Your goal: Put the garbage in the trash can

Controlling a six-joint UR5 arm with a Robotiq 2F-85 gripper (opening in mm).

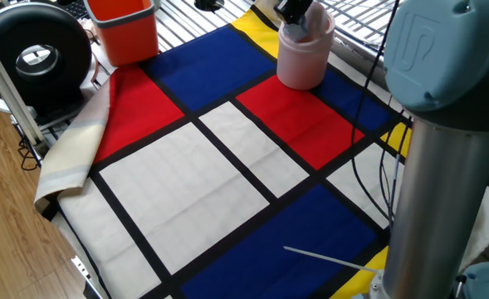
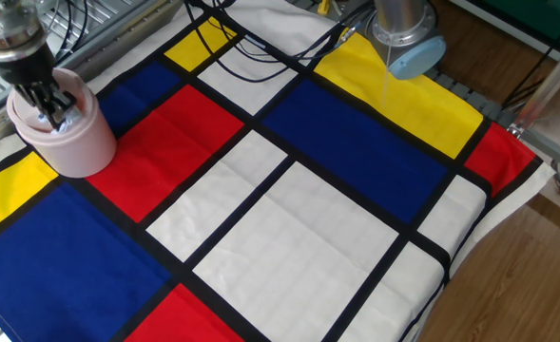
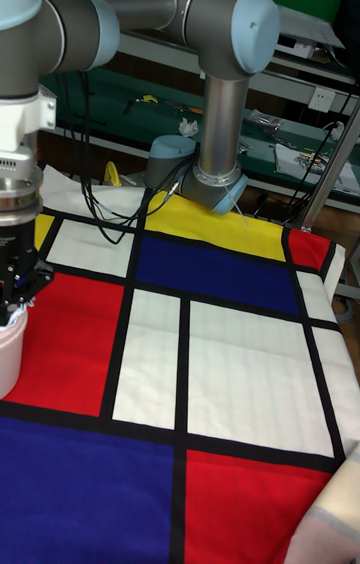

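Right under the claw (image 2: pixel 49 104) stands the pale pink round plastic trash can (image 2: pixel 66 138), and the claw's black fingers reach down into its open top. A bit of crumpled white-grey paper garbage (image 2: pixel 61 116) peeks out beside the fingers, inside the rim. I cannot tell if the claw is pinching it. Well off to the side sits a smooth orange square-sided bin (image 1: pixel 124 29).

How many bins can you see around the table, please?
2: the pale pink cylindrical plastic bin stands on the cloth under the gripper, and the orange square-sided plastic bin sits just past the cloth's edge. Others may lie outside view.
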